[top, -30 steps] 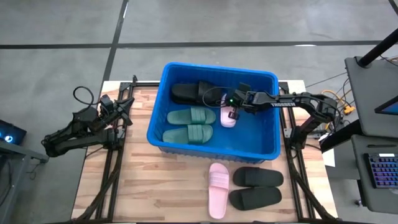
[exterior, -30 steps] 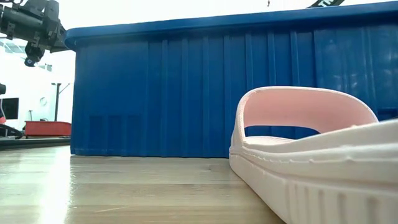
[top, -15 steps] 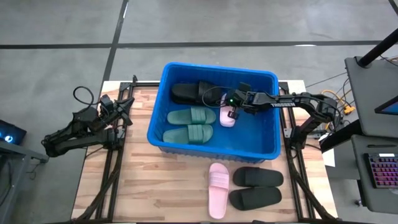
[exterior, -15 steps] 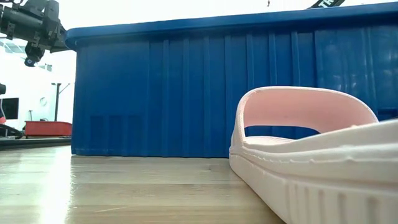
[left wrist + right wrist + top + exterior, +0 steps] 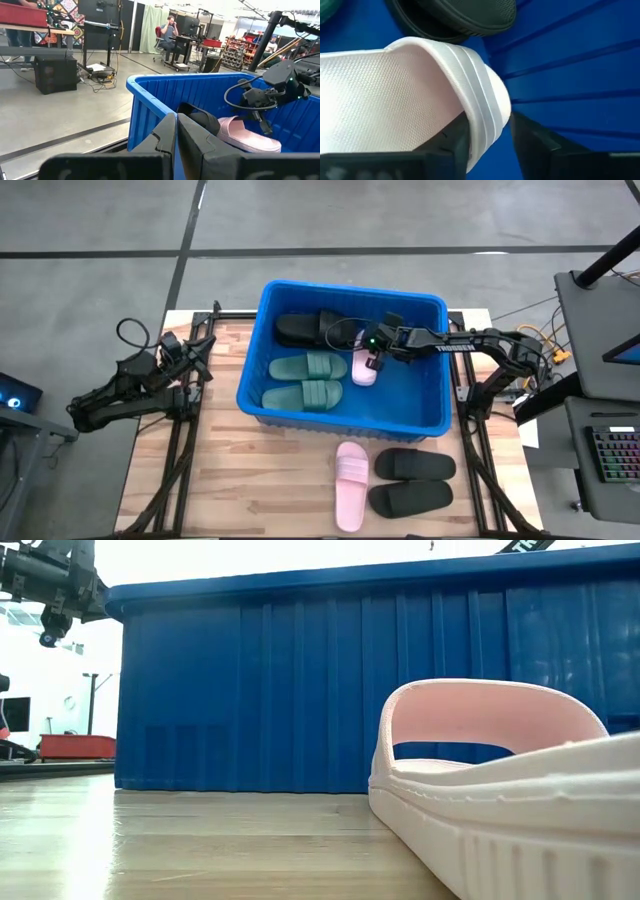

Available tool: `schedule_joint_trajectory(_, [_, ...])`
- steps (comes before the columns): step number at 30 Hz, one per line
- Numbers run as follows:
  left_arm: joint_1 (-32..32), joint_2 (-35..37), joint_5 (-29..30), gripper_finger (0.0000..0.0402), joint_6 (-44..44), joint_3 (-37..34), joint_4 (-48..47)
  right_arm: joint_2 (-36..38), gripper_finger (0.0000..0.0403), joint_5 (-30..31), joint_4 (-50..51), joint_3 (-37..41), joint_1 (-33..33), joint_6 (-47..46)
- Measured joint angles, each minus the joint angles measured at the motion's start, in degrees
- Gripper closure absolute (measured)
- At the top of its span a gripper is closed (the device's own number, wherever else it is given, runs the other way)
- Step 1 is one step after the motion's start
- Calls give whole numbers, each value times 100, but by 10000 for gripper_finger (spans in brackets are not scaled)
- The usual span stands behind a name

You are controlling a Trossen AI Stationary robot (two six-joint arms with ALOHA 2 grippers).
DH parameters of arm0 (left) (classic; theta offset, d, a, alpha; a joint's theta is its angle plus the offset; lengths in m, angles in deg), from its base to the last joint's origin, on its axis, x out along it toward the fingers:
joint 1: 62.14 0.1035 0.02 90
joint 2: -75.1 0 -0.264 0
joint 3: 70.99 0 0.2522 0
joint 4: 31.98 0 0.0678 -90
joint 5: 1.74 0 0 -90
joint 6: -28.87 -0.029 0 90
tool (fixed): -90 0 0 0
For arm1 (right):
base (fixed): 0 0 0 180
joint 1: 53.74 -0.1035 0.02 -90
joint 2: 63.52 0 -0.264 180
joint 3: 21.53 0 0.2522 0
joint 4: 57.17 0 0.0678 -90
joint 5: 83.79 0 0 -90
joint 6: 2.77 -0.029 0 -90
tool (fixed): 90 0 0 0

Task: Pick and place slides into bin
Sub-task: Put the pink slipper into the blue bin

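Observation:
The blue bin (image 5: 340,425) stands at the table's far middle. In it lie a black slide (image 5: 310,330), two dark green slides (image 5: 305,380) and a pink slide (image 5: 364,368). My right gripper (image 5: 376,358) reaches in from the right, slanting down. Its open fingers stand on either side of the pink slide's end (image 5: 485,95). This slide rests on the bin floor beside the black one (image 5: 205,120). A second pink slide (image 5: 350,485) and two black slides (image 5: 412,480) lie sole down on the table's near side. My left gripper (image 5: 176,135) is shut and held level off the bin's left. My right gripper has one finger (image 5: 451,145) against the rim of the pink slide's end (image 5: 472,125). The other finger (image 5: 532,142) stands apart from the slide, with blue bin wall showing in the gap. The fingers slant down from the table's right, and the slide lies in the bin.
The bin's tall ribbed wall (image 5: 300,690) rises just behind the pink slide on the table (image 5: 500,800). Bare wooden tabletop (image 5: 250,480) lies near left of the loose slides. A person sits at a desk far off in the room (image 5: 170,27).

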Motion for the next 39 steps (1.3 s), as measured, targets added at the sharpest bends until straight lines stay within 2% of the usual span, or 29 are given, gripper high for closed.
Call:
schedule_joint_trajectory(5, [1, -2, 2, 400, 0, 0, 0, 0, 236, -387, 285, -2, 0, -100])
schedule_joint_trajectory(10, [0, -2, 4, 400, -2, 0, 0, 0, 219, -400, 554, -4, 0, -410])
schedule_joint_trajectory(16, [2, -2, 4, 400, 0, 0, 0, 4, 220, -446, 557, -4, -2, -693])
schedule_joint_trajectory(27, [1, -2, 4, 400, 0, 0, 0, 37, 222, -1042, 569, -4, -2, -680])
schedule_joint_trajectory(39, [2, -2, 4, 400, 0, 0, -2, 730, 216, -1145, 554, -7, -17, -378])
